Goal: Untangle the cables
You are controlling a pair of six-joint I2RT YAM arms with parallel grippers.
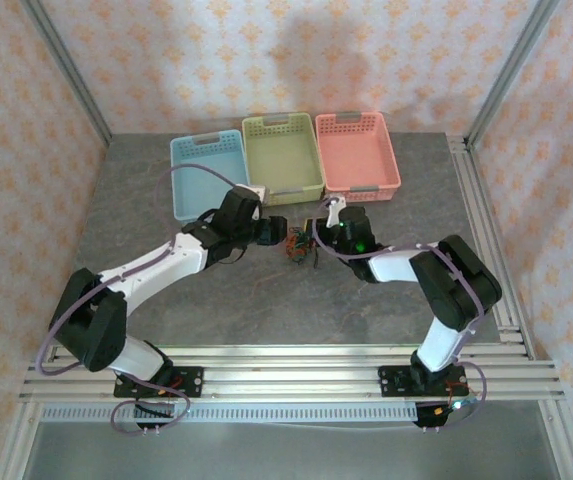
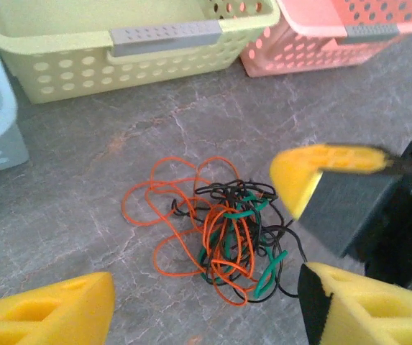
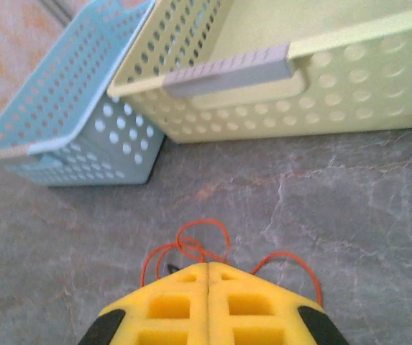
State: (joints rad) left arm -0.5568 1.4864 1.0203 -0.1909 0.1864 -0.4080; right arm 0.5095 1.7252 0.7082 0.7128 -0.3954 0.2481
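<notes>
Your left gripper (image 2: 206, 305), spread wide, hovers just left of the cables (image 2: 216, 237), one orange-black-green knot on the table (image 2: 69, 165) before the green basket (image 2: 83, 68); right gripper (image 3: 208, 277), pressed together, at its right edge; nothing separated yet.

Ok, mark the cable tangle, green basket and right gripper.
cable tangle (image 2: 220, 237), left wrist view, middle of the knot
green basket (image 2: 191, 61), left wrist view, front wall
right gripper (image 3: 208, 267), right wrist view, fingertip seam
</notes>
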